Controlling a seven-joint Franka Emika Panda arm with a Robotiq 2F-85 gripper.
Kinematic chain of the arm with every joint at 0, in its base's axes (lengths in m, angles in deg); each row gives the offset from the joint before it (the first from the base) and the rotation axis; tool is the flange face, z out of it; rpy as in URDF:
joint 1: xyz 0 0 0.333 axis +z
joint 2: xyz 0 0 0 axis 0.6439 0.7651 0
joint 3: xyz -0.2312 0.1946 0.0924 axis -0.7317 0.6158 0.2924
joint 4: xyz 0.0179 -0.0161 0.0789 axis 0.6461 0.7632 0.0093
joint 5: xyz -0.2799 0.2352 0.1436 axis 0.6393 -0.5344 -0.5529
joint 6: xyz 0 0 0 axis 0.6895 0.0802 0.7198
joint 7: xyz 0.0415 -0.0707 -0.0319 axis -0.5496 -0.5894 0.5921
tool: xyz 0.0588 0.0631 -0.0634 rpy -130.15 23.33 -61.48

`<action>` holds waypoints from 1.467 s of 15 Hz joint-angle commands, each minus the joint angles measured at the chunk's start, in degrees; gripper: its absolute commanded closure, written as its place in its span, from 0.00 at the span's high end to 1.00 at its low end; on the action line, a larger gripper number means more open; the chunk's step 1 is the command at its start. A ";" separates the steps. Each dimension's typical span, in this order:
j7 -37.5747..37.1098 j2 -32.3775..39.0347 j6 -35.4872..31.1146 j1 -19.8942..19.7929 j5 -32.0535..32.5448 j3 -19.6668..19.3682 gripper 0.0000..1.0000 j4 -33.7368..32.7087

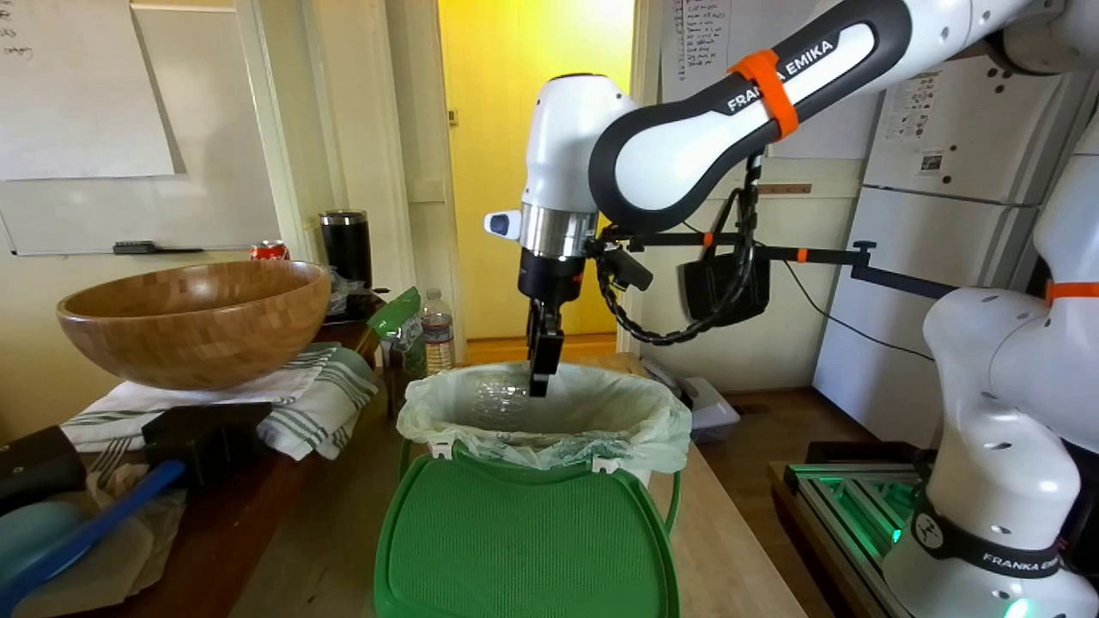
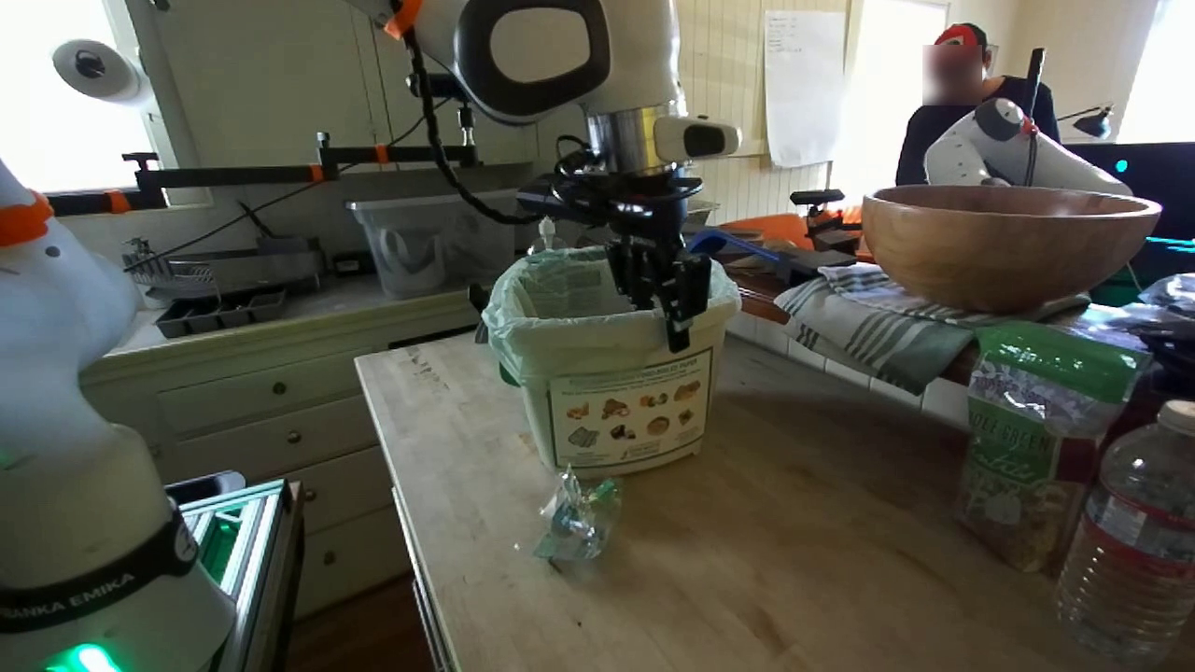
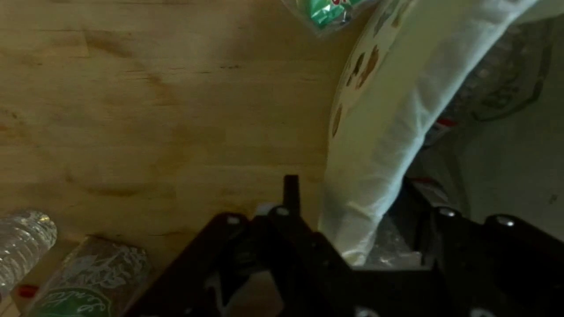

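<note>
Gripper [image 3: 350, 181] loosely astride bin rim [image 3: 407, 127]

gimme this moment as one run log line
tool: open, astride rim of lined bin, contact unclear | crumpled wrapper: on tabletop near bin | water bottle: upright

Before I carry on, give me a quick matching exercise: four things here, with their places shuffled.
1. gripper
2. wooden bowl
3. crumpled plastic wrapper
4. water bottle

A. beside the green-topped pouch
B. a fingertip on each side of the rim of the lined bin
C. on the striped towel
D. on the tabletop near the printed label

Pairs: 1-B; 2-C; 3-D; 4-A
</note>
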 commanded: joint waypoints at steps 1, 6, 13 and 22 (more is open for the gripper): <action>-5.30 2.88 -2.20 -1.42 -5.11 -0.59 0.25 -3.15; -12.62 5.69 -8.32 -3.75 -8.19 -1.54 0.05 -4.73; -21.61 7.48 -14.70 -6.83 -2.50 -2.59 0.05 -5.68; -14.25 7.03 -9.63 -7.67 12.67 -2.90 0.05 -8.44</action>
